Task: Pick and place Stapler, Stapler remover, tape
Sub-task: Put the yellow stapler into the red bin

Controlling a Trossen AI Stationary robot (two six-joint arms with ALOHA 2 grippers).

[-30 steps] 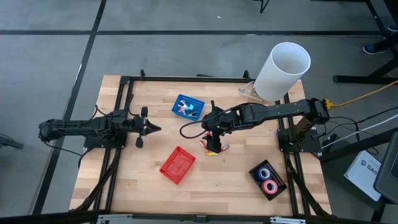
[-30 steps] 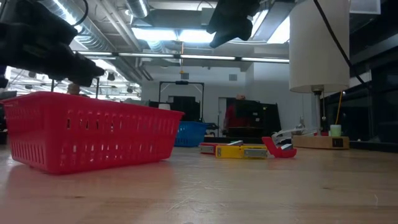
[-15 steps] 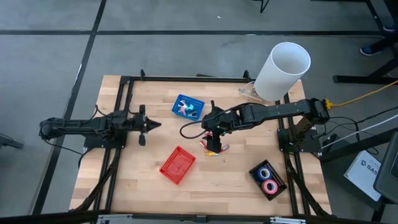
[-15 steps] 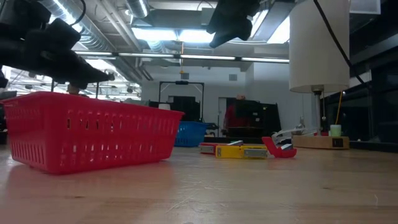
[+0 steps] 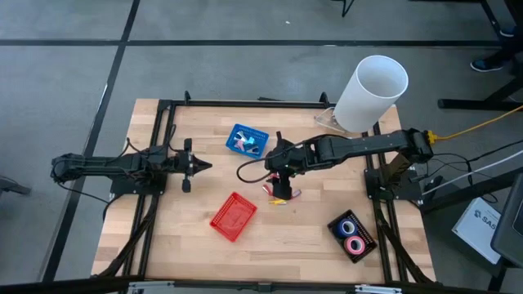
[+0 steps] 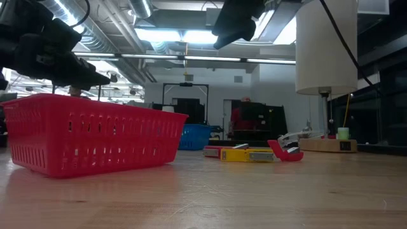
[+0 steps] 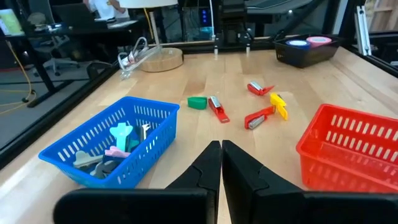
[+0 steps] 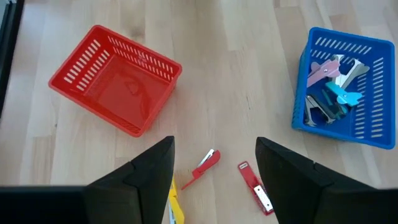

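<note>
Nothing on the table (image 5: 319, 237) has shifted since the earlier frames; only the left claw (image 5: 204, 166) has turned and dipped slightly, its fingers pressed shut on nothing. Right claw (image 5: 280, 189) hangs open and empty above small red and yellow staplers (image 8: 205, 167) between the red basket (image 5: 234, 216) and the blue basket (image 5: 247, 140). Blue and pink tape rolls (image 5: 352, 235) sit in a black tray near the right front corner.

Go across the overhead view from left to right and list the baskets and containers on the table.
Red basket → blue basket → black tray of tape rolls → tall white cylinder, though those last two overlap somewhat in left-right span.
</note>
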